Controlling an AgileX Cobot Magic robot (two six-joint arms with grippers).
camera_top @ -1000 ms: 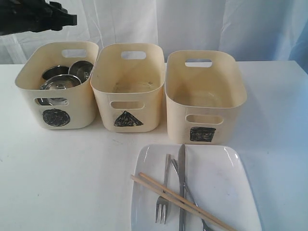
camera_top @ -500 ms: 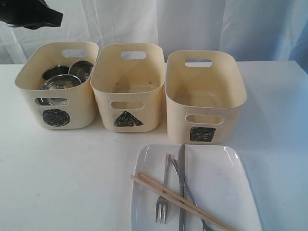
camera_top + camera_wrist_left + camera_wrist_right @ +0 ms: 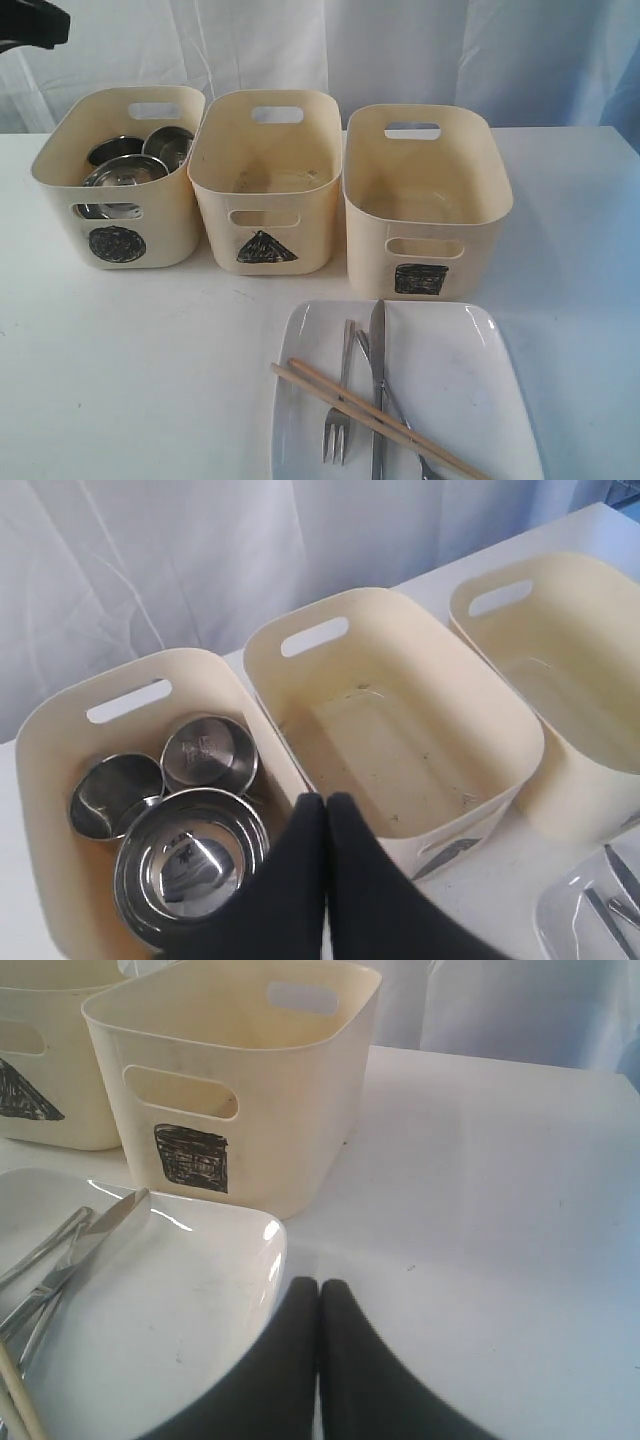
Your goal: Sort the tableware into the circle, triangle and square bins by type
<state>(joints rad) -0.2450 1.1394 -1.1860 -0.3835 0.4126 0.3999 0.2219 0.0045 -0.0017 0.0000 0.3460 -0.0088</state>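
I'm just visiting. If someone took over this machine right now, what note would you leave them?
Left gripper: shut, empty, held high near the circle bin.
Right gripper: shut, empty, by a corner of the plate.
Done: two steel mugs and steel bowls sit in the circle bin.
Triangle bin and square bin: nothing visible inside.
To do: fork, knife, spoon and chopsticks lie on the plate in front of the bins. Sort them, then the plate.

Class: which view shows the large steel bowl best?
The left wrist view: it looks down into the circle bin, showing the large steel bowl nearly whole. The exterior view shows the bowl partly behind the bin wall. The right wrist view misses it.
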